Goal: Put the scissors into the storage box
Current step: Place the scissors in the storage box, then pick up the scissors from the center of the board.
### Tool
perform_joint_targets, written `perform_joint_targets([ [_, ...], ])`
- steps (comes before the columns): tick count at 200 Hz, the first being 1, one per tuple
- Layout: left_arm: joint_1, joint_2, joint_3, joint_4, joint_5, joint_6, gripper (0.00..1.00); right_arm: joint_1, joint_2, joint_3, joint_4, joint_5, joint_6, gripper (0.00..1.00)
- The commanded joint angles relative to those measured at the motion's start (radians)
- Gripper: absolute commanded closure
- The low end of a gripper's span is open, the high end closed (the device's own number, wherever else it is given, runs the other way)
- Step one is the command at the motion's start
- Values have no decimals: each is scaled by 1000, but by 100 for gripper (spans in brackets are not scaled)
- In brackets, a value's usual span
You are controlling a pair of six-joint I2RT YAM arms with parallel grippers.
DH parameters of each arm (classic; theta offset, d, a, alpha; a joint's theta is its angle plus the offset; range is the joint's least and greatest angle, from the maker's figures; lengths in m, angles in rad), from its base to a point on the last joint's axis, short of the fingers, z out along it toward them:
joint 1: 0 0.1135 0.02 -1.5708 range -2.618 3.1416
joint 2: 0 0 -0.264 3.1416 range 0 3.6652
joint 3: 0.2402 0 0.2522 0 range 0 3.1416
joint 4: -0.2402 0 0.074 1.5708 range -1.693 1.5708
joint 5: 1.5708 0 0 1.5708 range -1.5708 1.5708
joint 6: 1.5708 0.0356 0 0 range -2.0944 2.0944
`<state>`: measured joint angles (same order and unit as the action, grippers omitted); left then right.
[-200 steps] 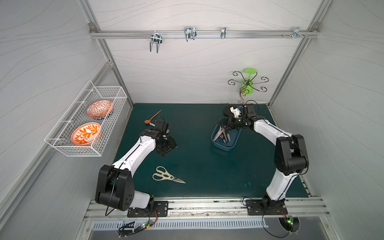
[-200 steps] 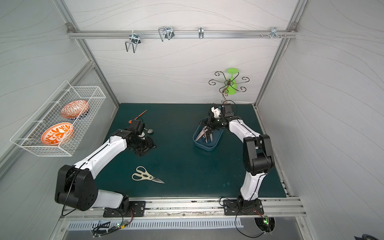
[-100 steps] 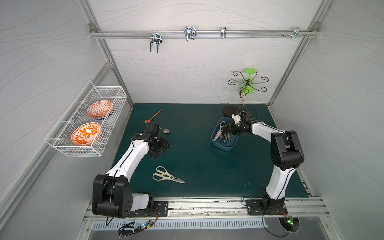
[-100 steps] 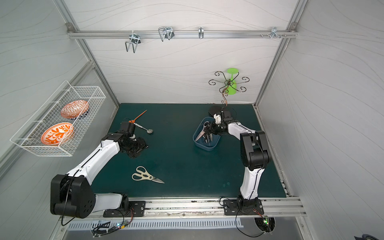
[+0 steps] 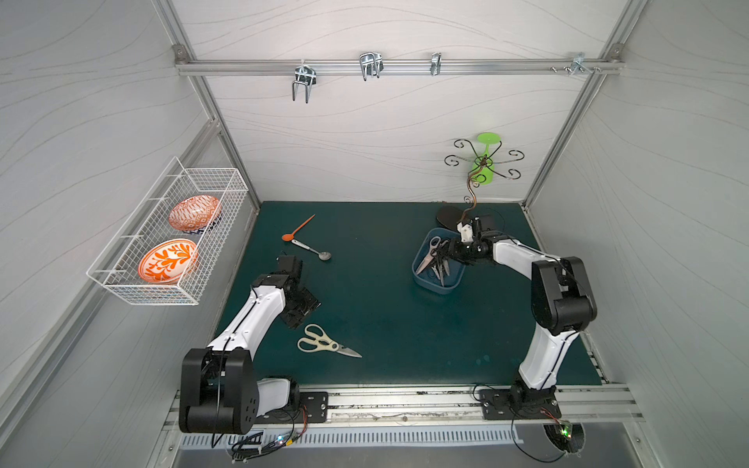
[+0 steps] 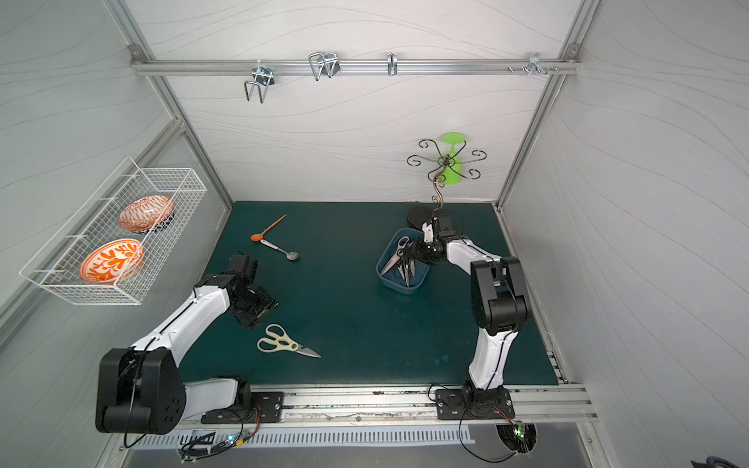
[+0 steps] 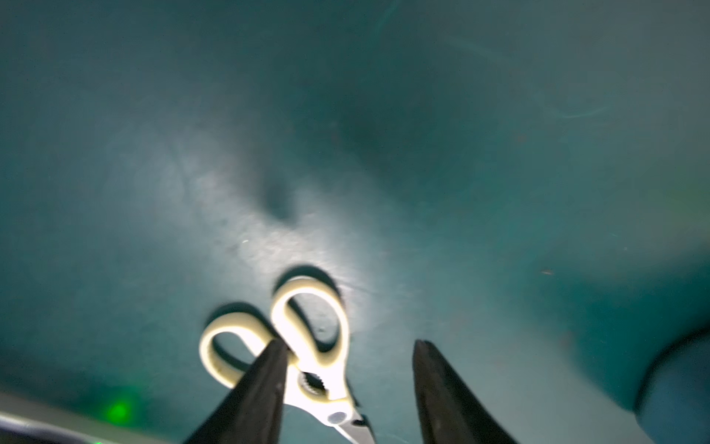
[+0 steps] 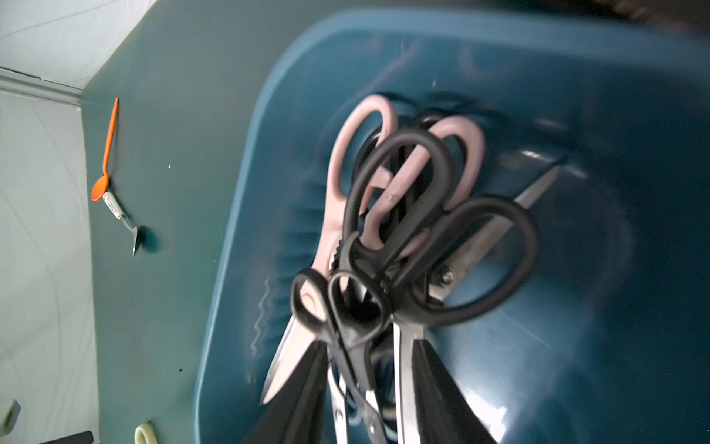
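Observation:
Cream-handled scissors [image 5: 324,344] [image 6: 283,343] lie flat on the green mat near the front. My left gripper [image 5: 298,320] [image 6: 253,320] hovers just beside their handles, open; in the left wrist view the handles [image 7: 307,346] sit by one finger, untouched. The dark blue storage box [image 5: 437,285] [image 6: 399,287] [image 8: 238,230] holds pink-handled scissors [image 8: 345,173] and several black-handled pairs [image 8: 403,192]. My right gripper [image 5: 446,255] [image 6: 413,253] [image 8: 369,346] is down in the box, jaws apart, with blades of the pile lying loose between them.
An orange spoon [image 5: 298,229] and a metal spoon [image 5: 312,250] lie at the back left of the mat. A white wire basket [image 5: 210,227] with two orange bowls hangs on the left wall. A black wire stand with a green cup [image 5: 482,162] rises behind the box.
My left arm swung from near the spoons toward the front, ending beside the cream scissors. My right gripper lowered into the box and opened, letting go of black-handled scissors.

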<state>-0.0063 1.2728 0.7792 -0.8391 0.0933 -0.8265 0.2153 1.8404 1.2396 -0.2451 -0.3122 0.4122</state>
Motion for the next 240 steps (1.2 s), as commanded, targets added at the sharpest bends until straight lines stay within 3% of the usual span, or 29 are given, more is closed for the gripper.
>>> perform_joint_targets([
  [1,6,-28,-21,-33,-16,-74,48,18,-116,-1,-64,57,-51,58],
  [49,6,-54,-76,-113,-1,-192,60,93,-219,-56,-90,63,-48,58],
  [99,4,-44,-52,-24,-31,-179,64,120,-254,-95,-81,33,-32,58],
  [129,0,-2,-6,14,-97,-161,65,134,-255,-92,-86,24,-30,58],
  [240,-97,104,-40,105,-76,-262,65,142,-255,-81,-108,34,-36,58],
])
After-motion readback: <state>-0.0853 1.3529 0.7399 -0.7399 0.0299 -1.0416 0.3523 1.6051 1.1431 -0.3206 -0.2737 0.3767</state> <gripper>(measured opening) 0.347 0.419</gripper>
